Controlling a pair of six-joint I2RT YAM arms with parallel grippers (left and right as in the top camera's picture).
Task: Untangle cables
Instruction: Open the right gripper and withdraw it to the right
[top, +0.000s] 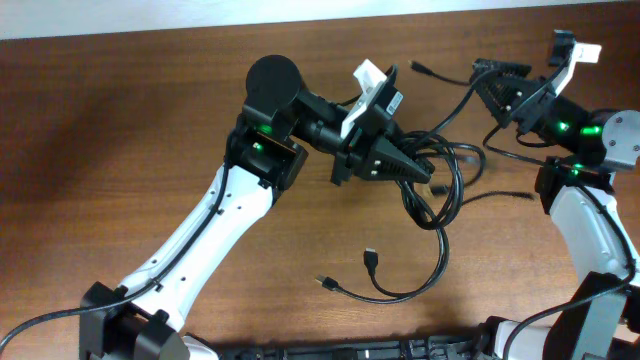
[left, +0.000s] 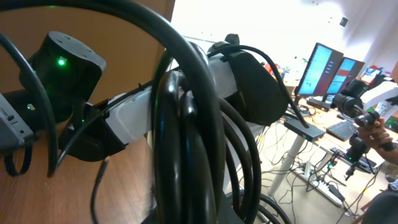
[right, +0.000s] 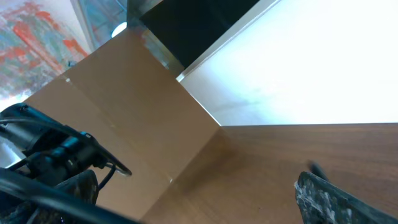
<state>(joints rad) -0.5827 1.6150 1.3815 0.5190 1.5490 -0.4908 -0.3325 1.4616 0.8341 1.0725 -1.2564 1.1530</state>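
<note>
left claw: (top: 420, 168) clenched on the cables, tips pointing right, mid-table, lifted well clear of the table
grasp: bunch of strands, not one; in the left wrist view the cables (left: 186, 137) loop right across the lens, several thick coils stacked
cables: (top: 440, 190) knot sits at and just right of the left claw; one long loop hangs toward the near side, other strands run far-right toward the right claw
plugs: two free ends lie on the table near the loop, one (top: 371, 258) and one further left (top: 324, 282); a third (top: 418, 68) lies on the far side
right claw: (top: 483, 82) far right, looks released; the right wrist view shows a pad (right: 326, 199) at lower right with a wide gap and nothing in it; a strand passes close by in the overhead, contact unclear
table: (top: 120, 120) brown wood, bare on the left half
step: judged, left claw anchors the knot while the right claw lets go of a strand
do it well: take a single strand near a free plug, not the coil; pull away from the left claw, slow and low; keep the left grip firm
risk: pulling a mid-loop strand tightens the knot; strands may snag on claw bodies
progress: judged early, the knot is not loosened yet
</note>
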